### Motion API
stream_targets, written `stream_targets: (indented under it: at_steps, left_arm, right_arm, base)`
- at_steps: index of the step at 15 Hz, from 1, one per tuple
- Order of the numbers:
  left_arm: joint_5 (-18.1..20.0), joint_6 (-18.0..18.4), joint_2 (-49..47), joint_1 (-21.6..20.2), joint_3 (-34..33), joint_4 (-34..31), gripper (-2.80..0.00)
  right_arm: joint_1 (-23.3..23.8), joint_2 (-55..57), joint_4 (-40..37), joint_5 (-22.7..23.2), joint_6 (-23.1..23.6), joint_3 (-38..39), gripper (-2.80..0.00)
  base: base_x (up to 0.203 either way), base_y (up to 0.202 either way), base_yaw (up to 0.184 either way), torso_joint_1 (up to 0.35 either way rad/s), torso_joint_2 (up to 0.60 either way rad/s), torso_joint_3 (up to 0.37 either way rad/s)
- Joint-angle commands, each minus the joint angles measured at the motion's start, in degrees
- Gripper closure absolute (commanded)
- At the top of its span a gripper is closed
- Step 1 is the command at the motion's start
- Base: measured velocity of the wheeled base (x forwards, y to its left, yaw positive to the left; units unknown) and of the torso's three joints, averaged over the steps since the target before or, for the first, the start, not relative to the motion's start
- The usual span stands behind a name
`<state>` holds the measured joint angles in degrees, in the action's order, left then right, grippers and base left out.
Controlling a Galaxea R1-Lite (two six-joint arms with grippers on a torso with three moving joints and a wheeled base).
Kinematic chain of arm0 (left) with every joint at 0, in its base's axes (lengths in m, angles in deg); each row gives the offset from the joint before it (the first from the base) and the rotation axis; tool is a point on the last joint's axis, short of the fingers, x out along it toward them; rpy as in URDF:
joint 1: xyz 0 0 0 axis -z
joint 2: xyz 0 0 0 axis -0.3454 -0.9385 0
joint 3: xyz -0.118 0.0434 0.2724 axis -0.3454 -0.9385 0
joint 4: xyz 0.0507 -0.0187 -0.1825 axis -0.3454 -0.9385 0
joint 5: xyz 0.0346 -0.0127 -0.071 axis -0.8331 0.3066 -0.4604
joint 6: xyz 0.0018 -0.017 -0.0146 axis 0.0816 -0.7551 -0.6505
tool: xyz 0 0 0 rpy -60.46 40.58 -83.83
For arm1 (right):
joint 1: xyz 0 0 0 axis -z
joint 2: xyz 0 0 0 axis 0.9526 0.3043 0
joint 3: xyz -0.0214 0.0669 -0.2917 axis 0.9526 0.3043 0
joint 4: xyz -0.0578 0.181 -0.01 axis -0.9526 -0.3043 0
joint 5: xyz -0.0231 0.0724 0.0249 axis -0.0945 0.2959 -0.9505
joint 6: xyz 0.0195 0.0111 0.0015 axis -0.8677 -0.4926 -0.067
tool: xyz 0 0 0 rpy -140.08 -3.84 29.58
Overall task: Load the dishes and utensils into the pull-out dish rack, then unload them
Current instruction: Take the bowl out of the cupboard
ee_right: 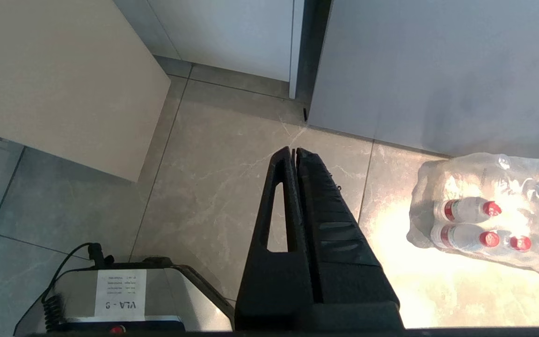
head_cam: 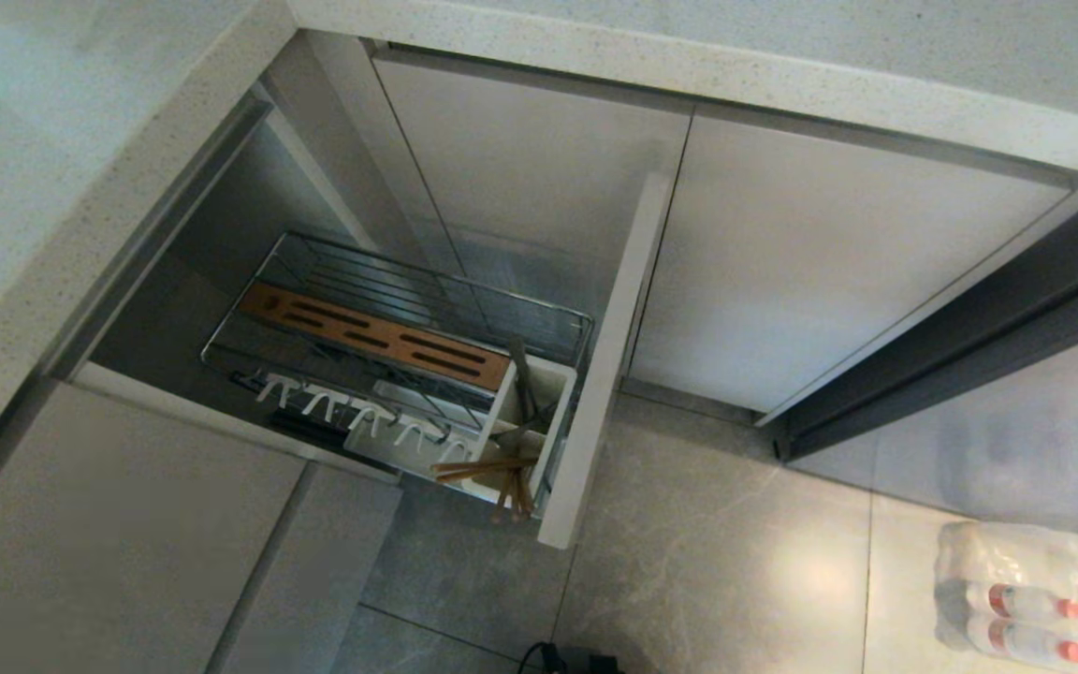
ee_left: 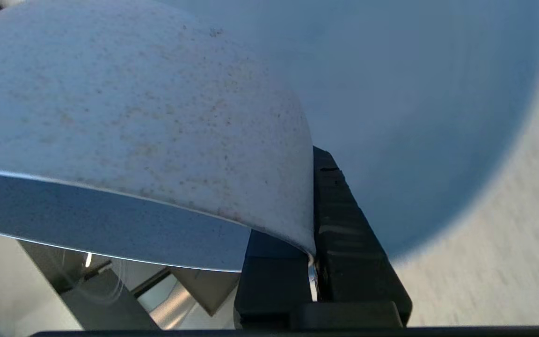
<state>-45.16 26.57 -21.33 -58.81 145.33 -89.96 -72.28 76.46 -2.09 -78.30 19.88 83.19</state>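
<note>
My left gripper (ee_left: 314, 267) was clamped on the rim of the deep matte blue-grey round bowl (ee_left: 134, 117), the wide light-blue round plate (ee_left: 414, 117) just beyond it; my right gripper (ee_right: 294, 154) hung pressed together over the grey floor tiles (ee_right: 213, 178)

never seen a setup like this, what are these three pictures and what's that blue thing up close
A two-armed robot took all three pictures itself. The head view looks down at an open kitchen drawer: a pull-out dish rack with chopsticks and a fork in its white caddy. The other two come from cameras on its wrists. The blue thing is a bowl, its rim pinched in the left tool, above a light-blue plate. The right tool is shut, holds nothing and hangs over the floor near a pack of water bottles.
</note>
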Motion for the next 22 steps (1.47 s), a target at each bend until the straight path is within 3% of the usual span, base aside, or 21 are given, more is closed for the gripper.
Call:
stream_targets:
  at_steps: [1, 16, 17, 22]
  left_arm:
    - [0.07, 0.03, -1.42, -0.06, 0.12, 0.04, 0.00]
    - [0.26, -0.95, -1.60, -0.06, -0.06, -0.40, 0.00]
    - [0.35, -0.95, -1.60, 0.02, -0.06, -0.48, -2.80]
    - [0.35, -1.41, -1.50, -0.03, -0.06, -0.27, -2.80]
  right_arm:
    - [0.00, 0.09, 0.02, -0.02, -0.03, 0.00, 0.00]
    - [0.00, 0.09, 0.02, -0.02, -0.03, 0.00, 0.00]
    - [0.00, 0.09, 0.02, -0.02, -0.03, 0.00, 0.00]
    - [0.00, 0.09, 0.02, -0.02, -0.03, 0.00, 0.00]
  base:
    - [0.000, 0.000, 0.000, 0.000, 0.00, 0.000]
    - [0.000, 0.000, 0.000, 0.000, 0.00, 0.000]
    - [0.000, 0.000, 0.000, 0.000, 0.00, 0.000]
    - [0.000, 0.000, 0.000, 0.000, 0.00, 0.000]
